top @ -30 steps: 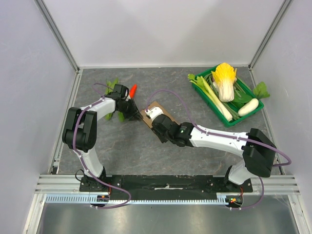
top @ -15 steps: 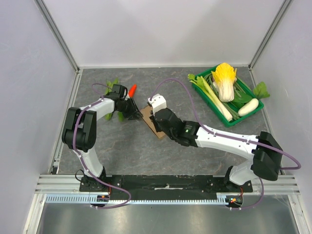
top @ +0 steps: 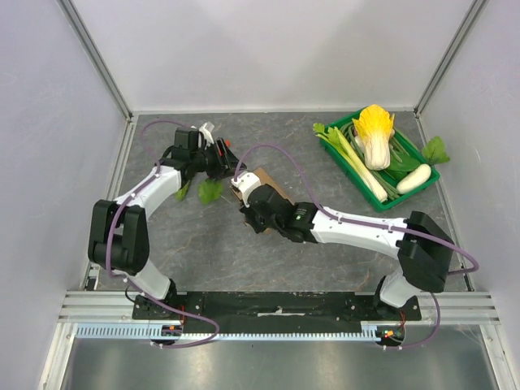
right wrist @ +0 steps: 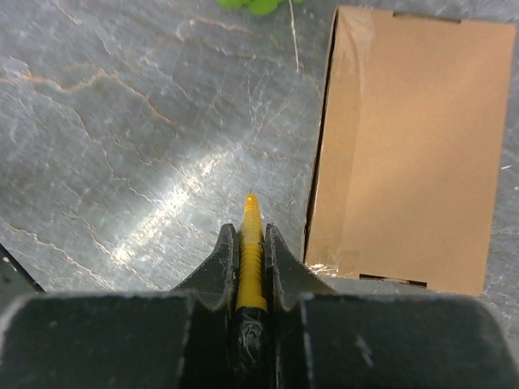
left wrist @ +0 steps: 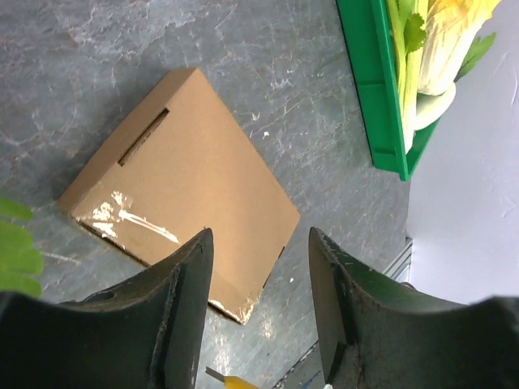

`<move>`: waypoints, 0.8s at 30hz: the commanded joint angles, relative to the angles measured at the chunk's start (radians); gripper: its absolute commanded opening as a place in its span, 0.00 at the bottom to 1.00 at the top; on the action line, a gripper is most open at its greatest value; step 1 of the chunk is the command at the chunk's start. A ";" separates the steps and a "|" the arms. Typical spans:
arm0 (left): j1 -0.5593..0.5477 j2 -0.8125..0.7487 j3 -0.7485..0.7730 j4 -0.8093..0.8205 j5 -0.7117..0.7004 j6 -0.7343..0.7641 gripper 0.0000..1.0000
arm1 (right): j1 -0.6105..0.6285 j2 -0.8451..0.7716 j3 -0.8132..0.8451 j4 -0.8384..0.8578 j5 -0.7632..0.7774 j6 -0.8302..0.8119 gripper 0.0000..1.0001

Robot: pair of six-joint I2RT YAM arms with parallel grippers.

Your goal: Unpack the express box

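Where bare bench [left wrist: 243, 49] surrounds it, the express box [left wrist: 182, 186] is laid flat, long axis diagonal; left pincer [left wrist: 259, 239] open, right pincer [right wrist: 249, 231] clamped on yellow tool [right wrist: 250, 271].

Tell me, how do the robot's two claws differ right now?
The left gripper stands open with nothing between its fingers; the right gripper is shut on a thin, ridged yellow tool. The left gripper hangs over the express box, facing its top; the right gripper points at the bare table beside the box's long edge. Both have dark fingers and are close to the box.
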 commanded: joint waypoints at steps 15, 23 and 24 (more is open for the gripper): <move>-0.103 0.426 0.379 0.128 0.042 0.069 0.57 | -0.183 -0.014 -0.077 -0.151 -0.043 0.048 0.00; -0.139 0.542 0.471 0.064 0.005 0.123 0.57 | -0.286 -0.062 -0.122 -0.150 0.041 0.088 0.00; -0.141 0.545 0.468 0.058 -0.015 0.140 0.56 | -0.295 -0.059 -0.120 -0.139 0.049 0.092 0.00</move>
